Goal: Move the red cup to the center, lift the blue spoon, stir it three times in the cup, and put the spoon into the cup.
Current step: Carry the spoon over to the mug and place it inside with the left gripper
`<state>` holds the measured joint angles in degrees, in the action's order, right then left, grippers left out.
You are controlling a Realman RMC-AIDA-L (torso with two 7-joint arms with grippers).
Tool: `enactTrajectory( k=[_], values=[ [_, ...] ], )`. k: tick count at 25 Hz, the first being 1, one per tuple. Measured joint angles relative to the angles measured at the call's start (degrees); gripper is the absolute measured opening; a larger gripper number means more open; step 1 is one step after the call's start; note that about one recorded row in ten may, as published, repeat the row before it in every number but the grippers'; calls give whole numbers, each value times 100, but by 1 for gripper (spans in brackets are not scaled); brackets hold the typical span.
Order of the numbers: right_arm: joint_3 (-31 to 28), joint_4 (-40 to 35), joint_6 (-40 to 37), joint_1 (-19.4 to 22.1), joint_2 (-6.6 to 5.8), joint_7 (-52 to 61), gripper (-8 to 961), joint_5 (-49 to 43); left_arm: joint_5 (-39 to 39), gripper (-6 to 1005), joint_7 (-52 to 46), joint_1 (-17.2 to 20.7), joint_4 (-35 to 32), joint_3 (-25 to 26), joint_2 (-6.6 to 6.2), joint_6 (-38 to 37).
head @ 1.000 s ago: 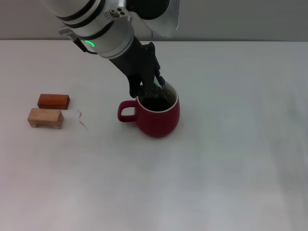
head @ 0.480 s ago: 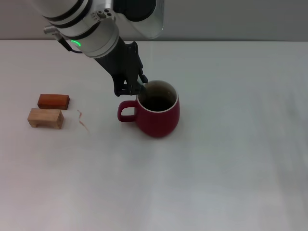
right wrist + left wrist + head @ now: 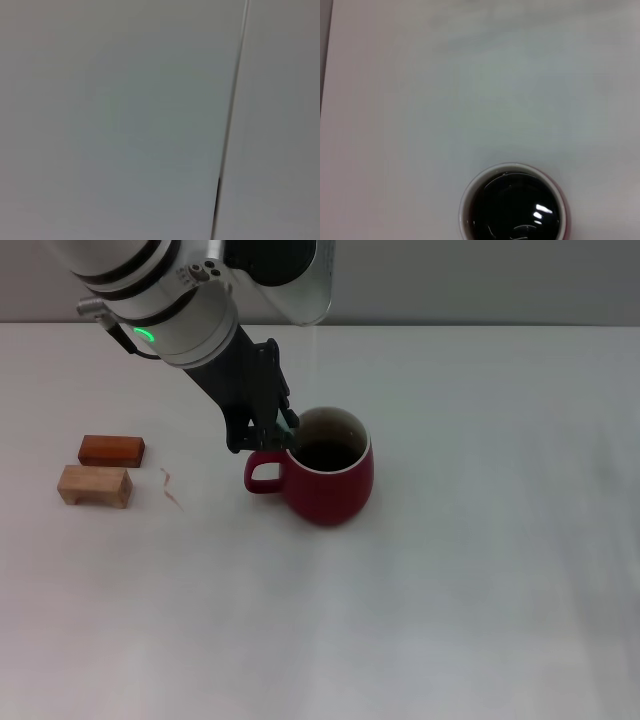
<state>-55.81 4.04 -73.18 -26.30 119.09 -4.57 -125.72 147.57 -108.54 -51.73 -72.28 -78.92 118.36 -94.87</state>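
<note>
1. Rounded dark-red ceramic mug (image 3: 327, 480) with cream rim: frame centre, handle pointing left.
2. Two small wooden blocks (image 3: 96, 485), mid-left, well apart from mug.
3. Black left gripper (image 3: 262, 435) just above mug handle; grip state: cannot tell.
4. White table (image 3: 480, 590) under all.

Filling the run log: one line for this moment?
left gripper: above handle side of dark-red ceramic mug | spoon: not visible | right arm: not in view

We scan every view and find no readable text, label, brand, number or sign on anything here at all.
</note>
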Motion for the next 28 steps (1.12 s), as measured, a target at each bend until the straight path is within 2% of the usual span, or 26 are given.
enactTrajectory(
  k=[11,21,28],
  values=[
    [0,0,-5,25,-8,0,731,-6,-525,178,38,-42,-33,-82,27,34],
    [0,0,-22,45,-9,0,732,-5,-568,178,49,3,76,-261,30,689],
    [0,0,-38,47,-9,0,731,-5,-393,178,24,44,192,-299,15,852]
  ],
)
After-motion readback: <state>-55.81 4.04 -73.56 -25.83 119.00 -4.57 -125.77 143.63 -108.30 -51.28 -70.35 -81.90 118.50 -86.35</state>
